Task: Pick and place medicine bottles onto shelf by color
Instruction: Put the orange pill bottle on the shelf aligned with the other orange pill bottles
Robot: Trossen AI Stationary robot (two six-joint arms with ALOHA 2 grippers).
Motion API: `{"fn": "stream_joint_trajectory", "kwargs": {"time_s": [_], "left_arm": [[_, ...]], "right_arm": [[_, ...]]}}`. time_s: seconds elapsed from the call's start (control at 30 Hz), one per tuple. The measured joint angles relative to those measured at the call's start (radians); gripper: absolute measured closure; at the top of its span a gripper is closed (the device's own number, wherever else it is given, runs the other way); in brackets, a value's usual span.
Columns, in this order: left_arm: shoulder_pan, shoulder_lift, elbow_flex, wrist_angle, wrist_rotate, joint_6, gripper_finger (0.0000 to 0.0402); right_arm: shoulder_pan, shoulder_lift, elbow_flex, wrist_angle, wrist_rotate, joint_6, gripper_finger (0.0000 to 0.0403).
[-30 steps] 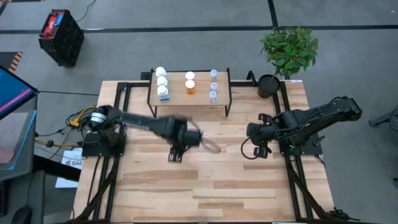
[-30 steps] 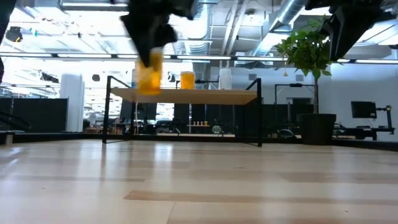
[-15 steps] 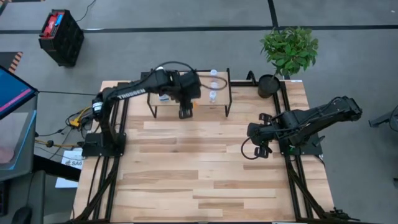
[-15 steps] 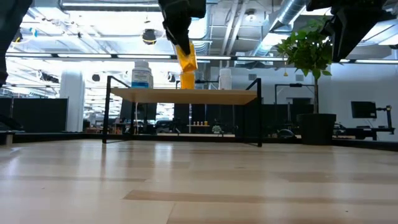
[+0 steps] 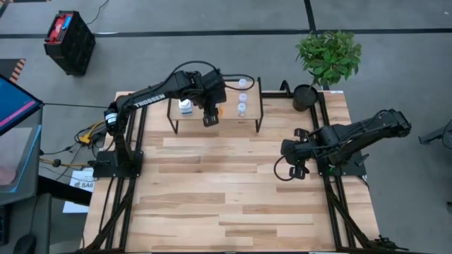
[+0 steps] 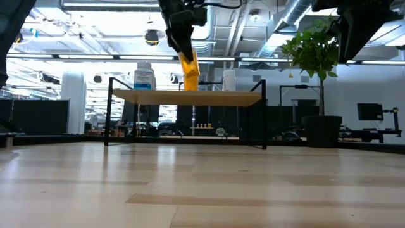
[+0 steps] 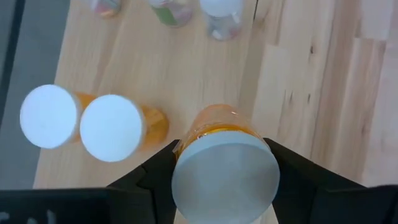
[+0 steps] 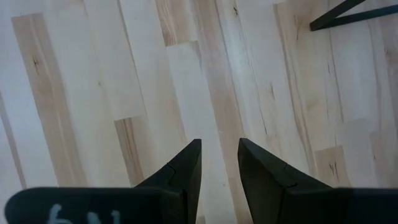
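Orange bottle in left claw

The left gripper has its two dark fingers closed on an orange plastic medicine bottle with a round white cap, seen from the cap end. It hangs over the light wood top of the shelf, near the edge where the wood-plank tabletop shows beyond. Two more orange bottles with white caps stand on the shelf, touching each other, just beside the held bottle. Farther along the shelf stand three small clear bottles, only partly in view.
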Motion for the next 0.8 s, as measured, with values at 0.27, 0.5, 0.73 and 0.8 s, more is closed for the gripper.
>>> {"fn": "stream_joint_trajectory", "kwargs": {"time_s": [0.27,0.5,0.73,0.8], "left_arm": [[-0.003,0.019,0.0,-0.002,-0.008,-0.017,0.0224],[0.008,0.074,0.011,0.004,-0.015,0.015,0.0224],[0.013,0.073,0.014,-0.026,-0.047,0.027,0.0223],[0.014,0.081,0.014,-0.033,-0.048,0.027,0.0223]], "right_arm": [[0.0,0.0,0.0,0.001,0.0,0.0,0.0276],[0.0,0.0,0.0,-0.01,0.0,0.002,0.0276],[0.0,0.0,-0.001,-0.013,0.0,0.003,0.0276],[0.0,0.0,-0.001,-0.014,0.0,0.003,0.0276]]}}
